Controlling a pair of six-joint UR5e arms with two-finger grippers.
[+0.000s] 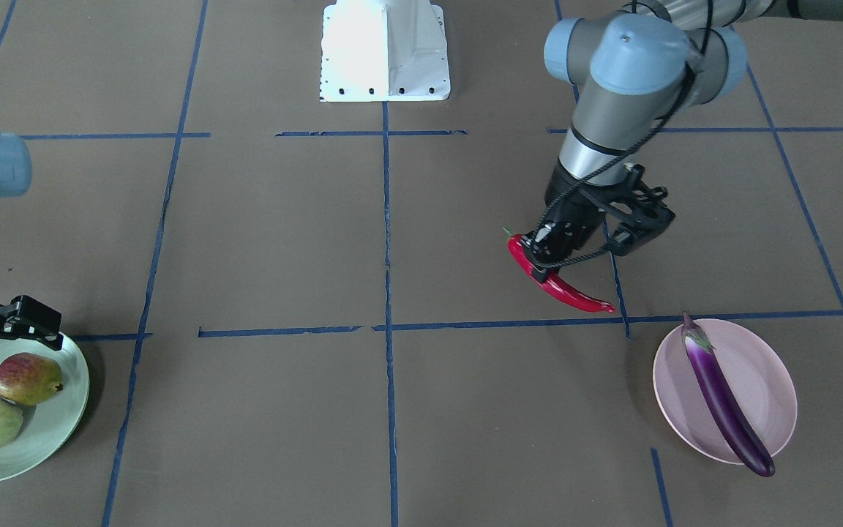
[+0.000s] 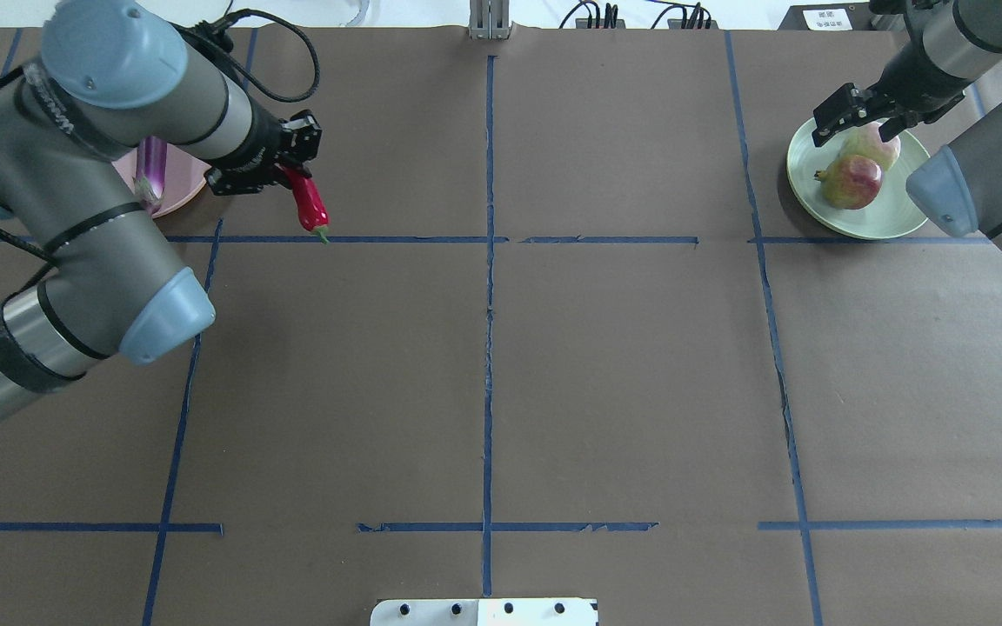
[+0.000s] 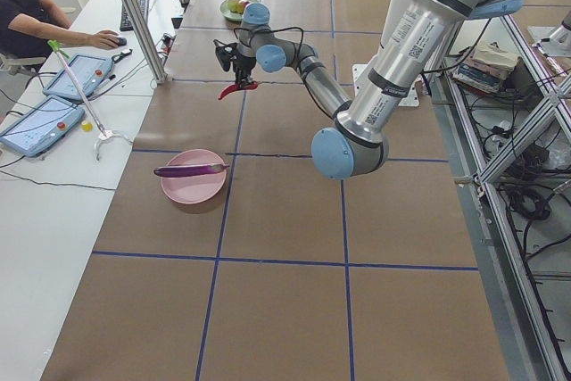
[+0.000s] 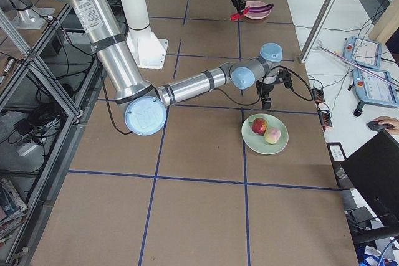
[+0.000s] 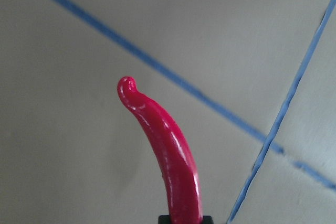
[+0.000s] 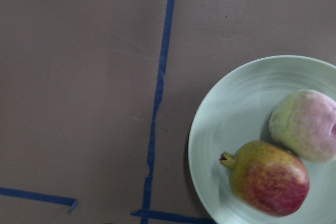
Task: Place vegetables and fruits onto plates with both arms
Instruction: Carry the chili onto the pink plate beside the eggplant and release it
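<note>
My left gripper (image 1: pixel 538 256) is shut on the stem end of the red chili pepper (image 1: pixel 560 285) and holds it tilted above the table, a little short of the pink plate (image 1: pixel 758 366). The purple eggplant (image 1: pixel 721 395) lies across that plate. The chili hangs from the jaws in the left wrist view (image 5: pixel 168 156). My right gripper (image 2: pixel 853 122) is open and empty above the mint green plate (image 2: pixel 866 222). On that plate lie the red-orange fruit (image 2: pixel 853 181) and the pale green, pink-blushed fruit (image 2: pixel 879 139), side by side, as the right wrist view (image 6: pixel 270 179) shows.
The table is covered in brown paper with blue tape lines. The white base block (image 1: pixel 385 51) stands at the robot's side of the table. An operator's desk with tablets (image 3: pixel 53 95) runs along the far side.
</note>
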